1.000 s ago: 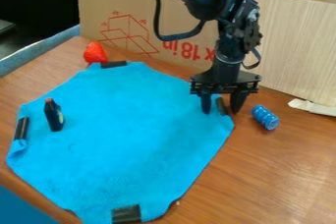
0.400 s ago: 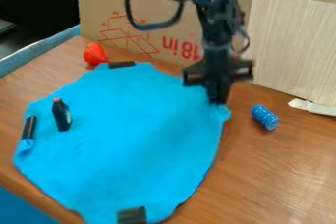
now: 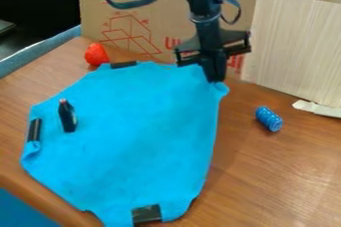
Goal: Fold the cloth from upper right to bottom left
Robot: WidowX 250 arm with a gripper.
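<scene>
The black gripper [image 3: 215,79] hangs at the upper right of the work surface, shut on the upper right corner of the blue cloth [image 3: 133,141]. That corner is raised off the table and bunched at the fingertips. The rest of the cloth is spread out over the table, with dark patches at its top, left and bottom edges. A small dark bottle [image 3: 67,116] with a reddish tip is on the cloth's left part.
On the wooden table [image 3: 279,171], a blue ribbed cylinder [image 3: 269,119] lies right of the cloth. A red strawberry-like object [image 3: 96,54] sits beyond its upper left edge. Cardboard [image 3: 143,27] and a light wood panel [image 3: 293,47] stand along the back.
The gripper has closed on the cloth's right corner and moved up and slightly left, lifting it. The cloth's left side and the bottle have shifted a little to the right.
</scene>
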